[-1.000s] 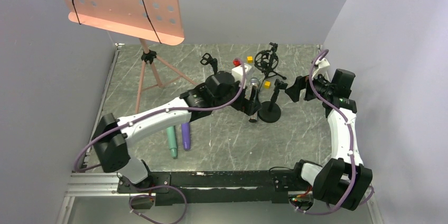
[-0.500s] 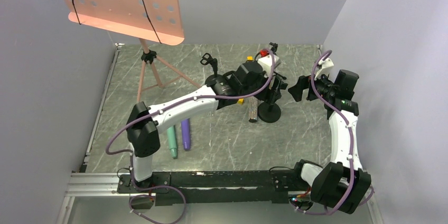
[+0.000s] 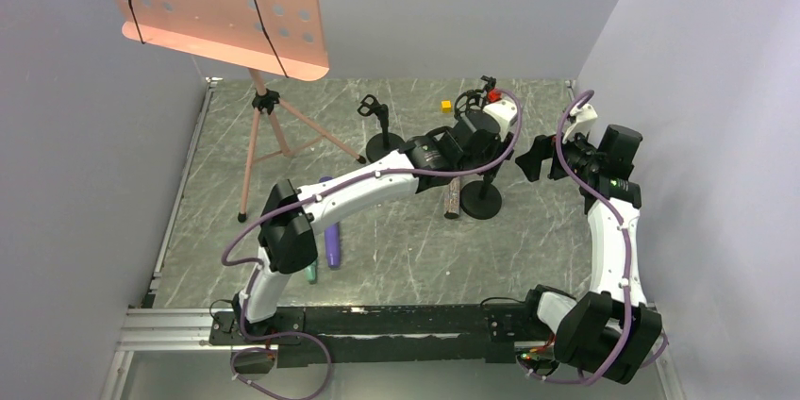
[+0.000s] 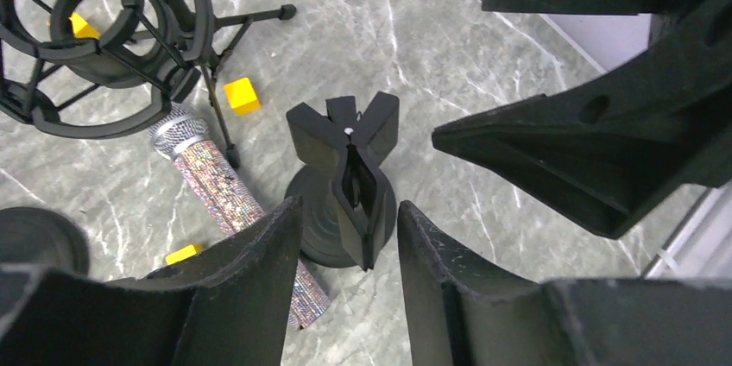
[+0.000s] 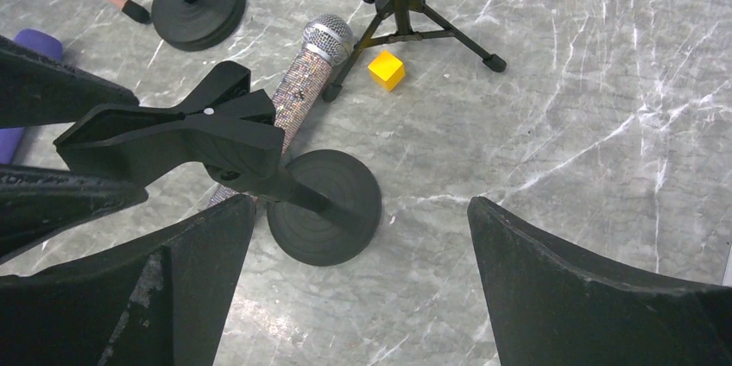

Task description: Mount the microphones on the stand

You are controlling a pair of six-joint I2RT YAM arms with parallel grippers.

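A glittery copper microphone [image 4: 216, 186] with a silver mesh head lies flat on the table, against the round base of a black clip stand [image 3: 482, 200]. My left gripper [image 4: 348, 209] hangs over that stand's clip [image 4: 350, 154]. Its jaws are partly closed on either side of the clip's lower end, with a gap showing on both sides. My right gripper [image 5: 358, 211] is wide open just right of the same stand [image 5: 324, 206], holding nothing. The purple microphone [image 3: 331, 241] lies at front left. The mint green microphone [image 3: 310, 273] lies beside it, mostly hidden by my left arm.
A shock-mount tripod stand [image 4: 95, 47] and a second round-base clip stand [image 3: 382, 136] are behind the copper microphone. Small yellow cubes [image 4: 242, 94] are scattered around them. A pink music stand [image 3: 226, 13] rises at the back left. Grey walls close in the table's sides.
My left arm swung right, from the copper microphone to over the stand's clip, and its jaws narrowed. The copper microphone now lies flat. The right arm stayed still.
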